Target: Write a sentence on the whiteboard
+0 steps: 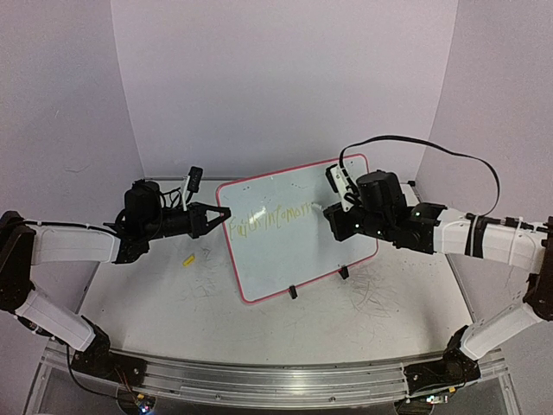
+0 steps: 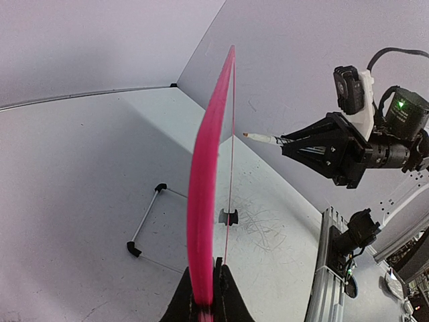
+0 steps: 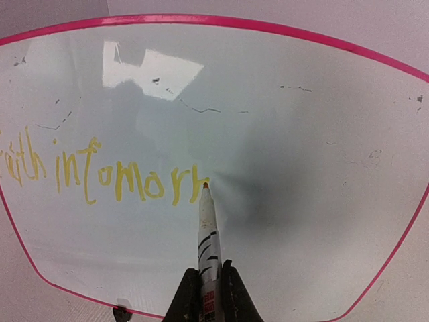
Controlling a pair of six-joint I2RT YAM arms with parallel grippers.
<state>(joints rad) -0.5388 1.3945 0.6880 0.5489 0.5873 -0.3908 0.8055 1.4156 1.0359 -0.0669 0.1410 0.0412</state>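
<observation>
Both arms are bolted nearest me to the metal rail (image 1: pixel 276 380), one at 7 o'clock of the top view and one at 5. Past it the table (image 1: pixel 155 320) carries grey scribbles (image 1: pixel 371 294) at 4 o'clock from the board. A small yellow piece (image 1: pixel 187 258) lies at 8 o'clock; I cannot tell what it is.

Next comes the whiteboard (image 1: pixel 294 251), at mid-table between the two claws, tilted on two black clip feet (image 1: pixel 293 292) with its face toward the top camera. From the left wrist I see it edge-on, and a thin wire bracket (image 2: pixel 144 225) with black tips lies on the table at 8 o'clock of that edge.

My left arm (image 1: pixel 69 244) reaches in level from 9 o'clock, and the left gripper (image 1: pixel 216 219) is clamped on the board's left edge. My right arm (image 1: pixel 484 235) comes in from 3 o'clock with a black cable (image 1: pixel 449 156) looping over it. The right gripper (image 1: pixel 333 213) is closed around a marker (image 3: pixel 208 241). Nothing stands between it and the board. The tip sits just right of the last letter, and I cannot tell whether it touches.

The sentence (image 3: pixel 114 178) runs in yellow across the board's left half. From the right wrist it reads "aith intomorr", its start cut off by the frame. Pale walls (image 1: pixel 276 69) stand behind.
</observation>
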